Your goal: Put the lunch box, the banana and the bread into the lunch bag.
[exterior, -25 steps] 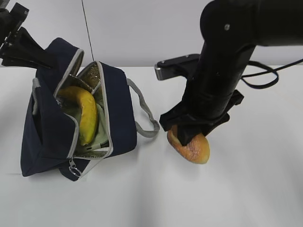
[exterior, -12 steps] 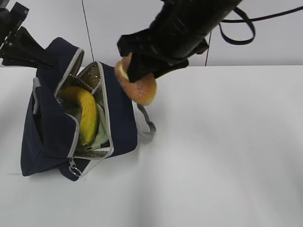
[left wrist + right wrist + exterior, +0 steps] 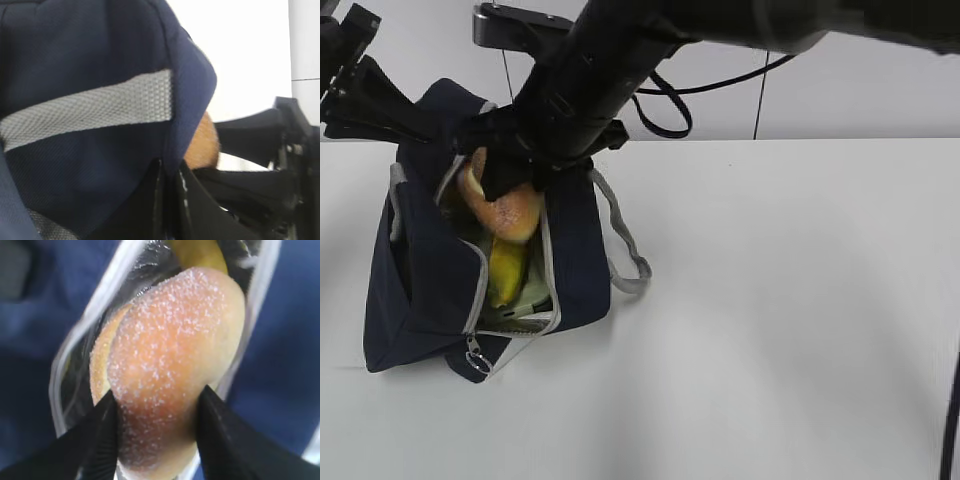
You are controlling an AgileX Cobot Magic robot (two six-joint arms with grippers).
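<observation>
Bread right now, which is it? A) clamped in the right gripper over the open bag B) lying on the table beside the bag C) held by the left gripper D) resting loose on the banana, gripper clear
A: the right gripper has its fingers on both sides of the bread, above the lunch bag opening.

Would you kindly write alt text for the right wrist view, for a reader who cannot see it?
The right hand grips a golden-brown bread roll between two black fingers, above the open mouth of a navy lunch bag. Part of a banana shows inside the bag, beyond the roll.
</observation>
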